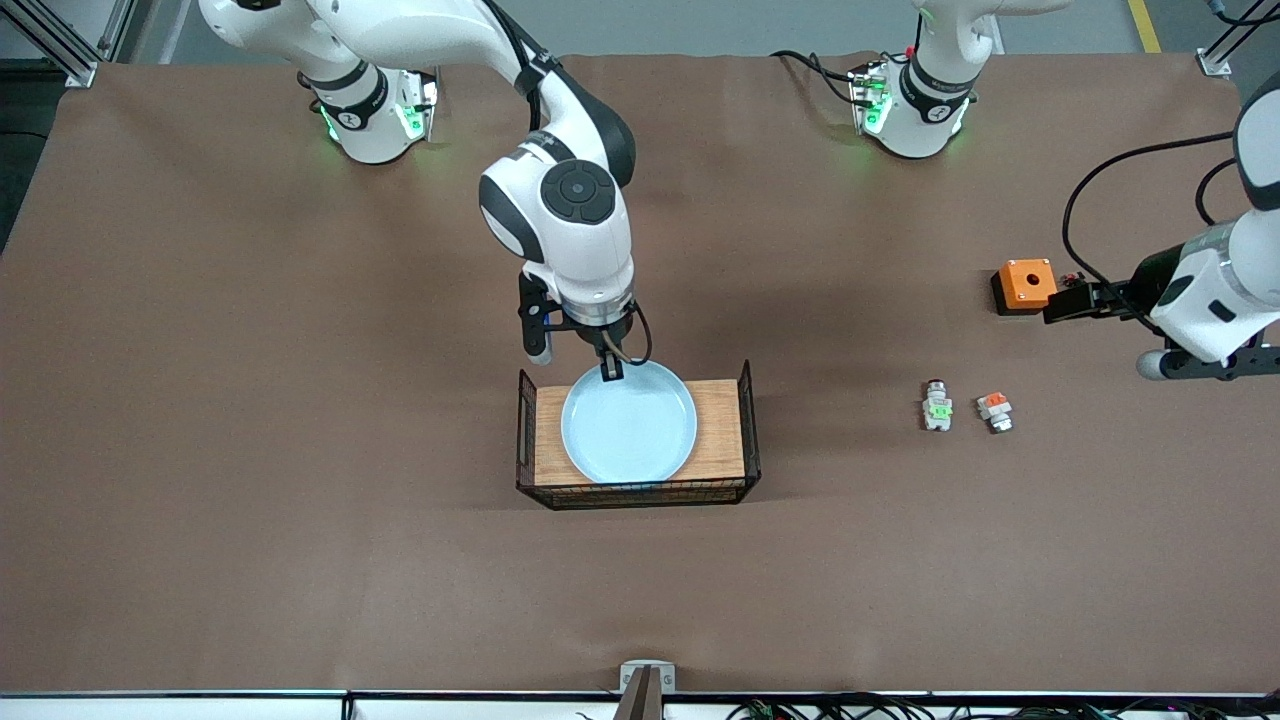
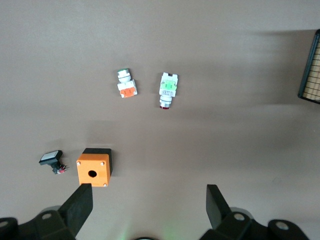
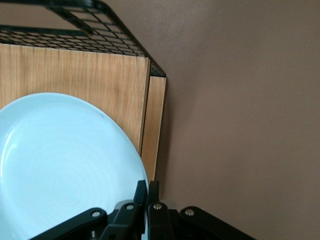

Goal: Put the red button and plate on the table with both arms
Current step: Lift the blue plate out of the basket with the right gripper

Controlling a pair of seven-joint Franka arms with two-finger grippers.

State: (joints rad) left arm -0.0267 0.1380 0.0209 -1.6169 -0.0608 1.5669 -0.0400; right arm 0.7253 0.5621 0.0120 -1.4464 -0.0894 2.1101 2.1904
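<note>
Your right gripper (image 1: 612,372) points down, fingers pinched together; your left gripper (image 2: 145,210) hangs with fingers spread wide.

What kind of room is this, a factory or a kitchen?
Most likely a robotics lab bench. Two white arms are bolted at the edge of a table covered in brown sheeting, cables trail along its edges, and the items are test props: a plate on a wooden tray, push-button parts and an orange box.
</note>
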